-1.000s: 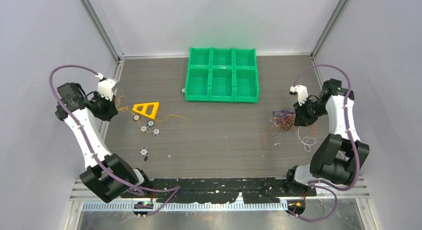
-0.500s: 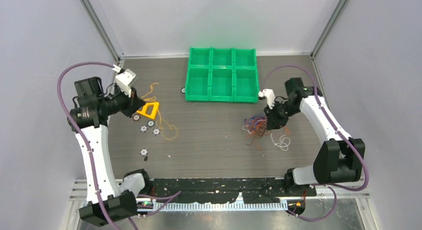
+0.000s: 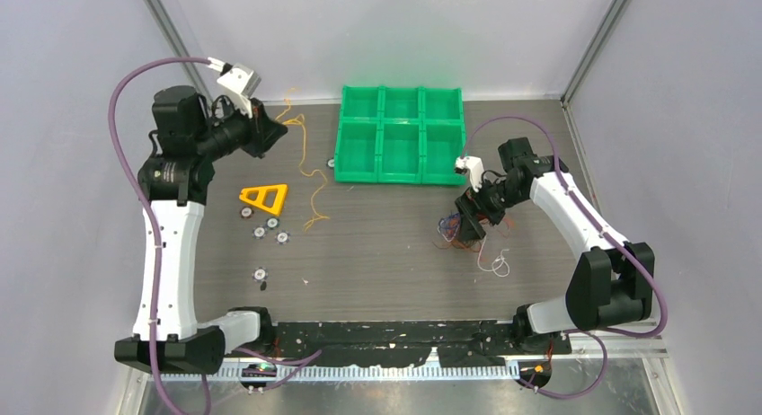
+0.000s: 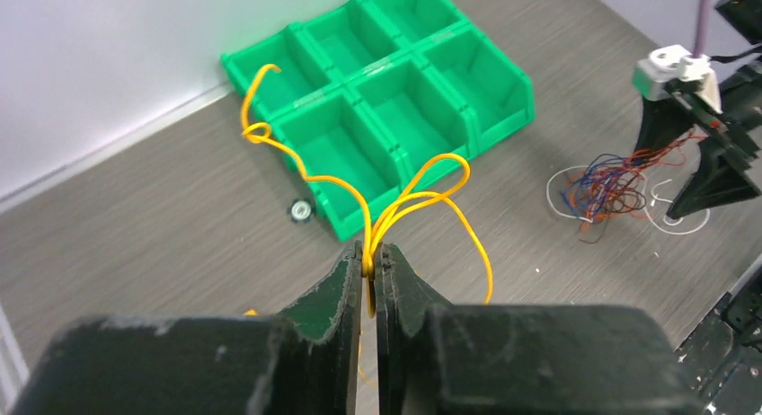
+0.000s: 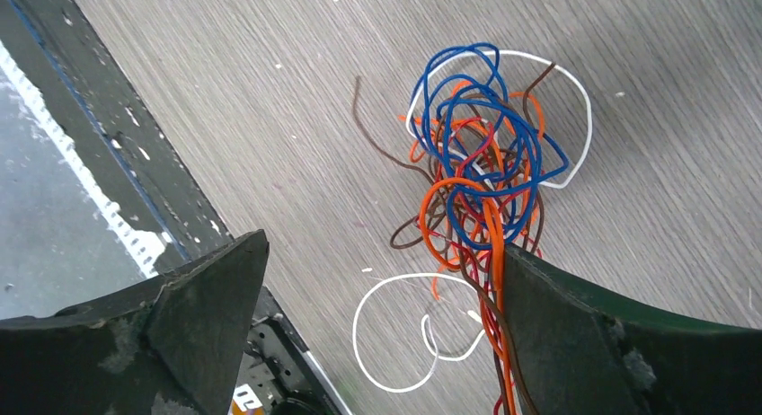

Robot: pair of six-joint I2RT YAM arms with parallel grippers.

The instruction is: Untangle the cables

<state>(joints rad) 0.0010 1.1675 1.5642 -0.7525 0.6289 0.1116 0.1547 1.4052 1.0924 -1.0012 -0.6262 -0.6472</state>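
Left claw (image 4: 370, 271) is pressed together on the yellow wire (image 4: 409, 195), pinching a doubled loop and holding it up off the table (image 3: 386, 253) at about ten o'clock in the overhead view. The wire's loose end trails down beside the yellow triangle (image 3: 263, 198). Right claw (image 5: 382, 249) is spread wide over the knot (image 5: 476, 181) of blue, orange, brown and red wires at about three o'clock, just off the five o'clock corner of the green tray (image 4: 395, 83). It grips nothing, though a few orange and red strands run along the inner face of one finger (whether they touch it I cannot tell). A white wire (image 5: 395, 343) loops on the table beside the knot. By my reading, the yellow wire is free and the step in hand is starting on the rest. Next, the right claw needs to close on one outer strand, white or brown, while the left sets the yellow wire down well apart.
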